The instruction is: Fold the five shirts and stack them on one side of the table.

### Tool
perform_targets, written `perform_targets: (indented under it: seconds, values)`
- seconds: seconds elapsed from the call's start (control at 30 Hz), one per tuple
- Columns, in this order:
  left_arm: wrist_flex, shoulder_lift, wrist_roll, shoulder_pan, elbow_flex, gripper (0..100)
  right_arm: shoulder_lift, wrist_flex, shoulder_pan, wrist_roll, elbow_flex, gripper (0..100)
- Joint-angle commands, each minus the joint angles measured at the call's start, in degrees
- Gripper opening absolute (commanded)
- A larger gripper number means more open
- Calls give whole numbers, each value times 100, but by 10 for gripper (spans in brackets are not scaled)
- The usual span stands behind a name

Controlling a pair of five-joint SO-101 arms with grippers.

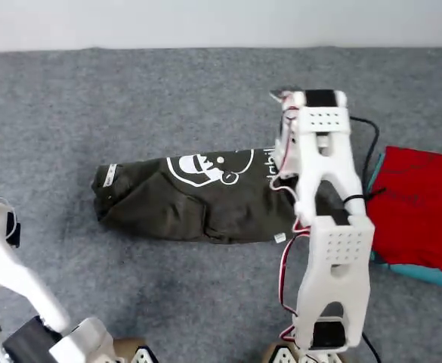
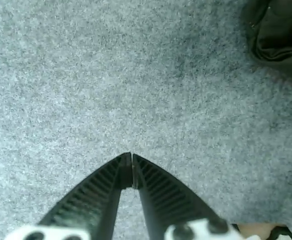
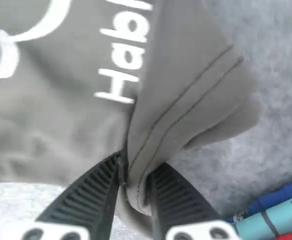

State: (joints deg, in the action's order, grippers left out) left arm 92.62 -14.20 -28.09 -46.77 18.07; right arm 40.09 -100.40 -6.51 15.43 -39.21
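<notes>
Olive shirt point(image 1: 198, 200), gathered into a long rumpled band, lying mid-table. Its long axis runs across the high view, with the neck-label end toward my left arm and the hem end toward my right.

My right end effector point(image 3: 136, 167) is clamped on the hem: a doubled edge of soft knit with twin stitch lines is pinched between the ribbed black pads point(image 3: 86, 195). The cloth rises from the grip in a limp, curling flap beside white printed lettering.

My left end effector point(image 2: 132, 160) has its jaws together on nothing. It hangs over bare table point(image 1: 205, 91), with the shirt's bunched neck end near but apart from it.

The table surface is grey and felt-like, and I judge it likely to drag on the fabric.

A folded red shirt point(image 1: 421, 208) rests on a teal one point(image 1: 432, 274) at the table's right edge, near the held hem.

As I read it, the coming fold carries the hem along the long axis toward the neck end. The right arm already holds the cloth, and the left is nearer the far end to pin it.
</notes>
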Motion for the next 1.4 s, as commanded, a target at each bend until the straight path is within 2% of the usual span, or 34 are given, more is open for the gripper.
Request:
perform_targets:
  seconds: [0.0,0.27,0.43,0.8,1.37]
  values:
    - [44,-255,0,35,-207,6,-813,-242,-488,79,-26,9]
    - [9,-255,9,26,-198,6,-1226,-189,-1877,53,-70,9]
    - [0,-255,9,35,-198,6,-1235,356,-2510,44,-70,9]
    - [0,-255,9,35,-189,6,-1174,1754,-3169,88,-70,9]
    - [-193,-246,9,35,-163,6,-576,2862,-4057,334,-70,31]
